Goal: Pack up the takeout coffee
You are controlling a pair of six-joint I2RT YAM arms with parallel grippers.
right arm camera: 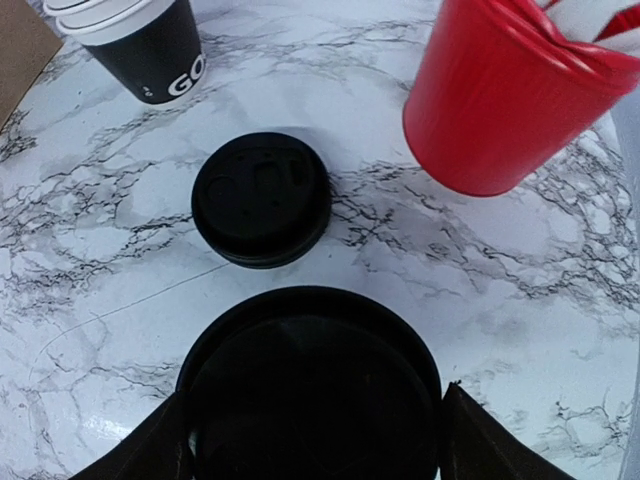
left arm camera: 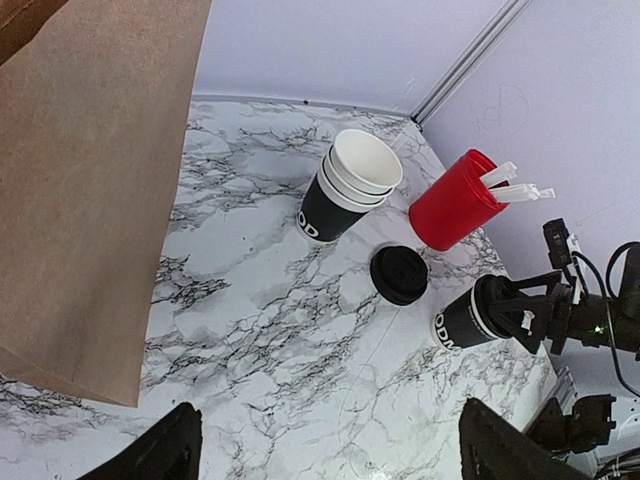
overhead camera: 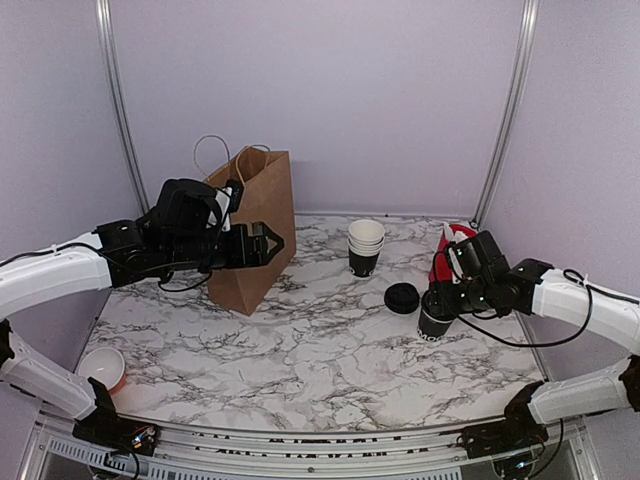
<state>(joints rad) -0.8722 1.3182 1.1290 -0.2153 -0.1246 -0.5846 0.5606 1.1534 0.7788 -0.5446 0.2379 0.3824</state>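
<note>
**Coffee cup clasped near the table's right edge**

The takeout coffee stands on the marble table, close to its right edge. The right gripper is down over it. In the right wrist view the cup's top is black and a finger lies against each side, so the gripper is pinching the cup. The white letters on its side show from the left wrist and from above.

Counting outward:
- One loose lid lies flat just left of the cup, not touching it.
- One red cup stands behind with white straws poking out. From above, the right arm hides most of it.
- One stack of cups stands farther back, showing three white rims.
- One brown paper bag stands upright at the back left, handles up.
- One small bowl, white inside, sits at the near left corner and is seen only from above.

The left gripper hangs just in front of the bag, its fingers spread wide. Bare marble runs from the bag across to the lid, and along the whole near half of the table.
</note>
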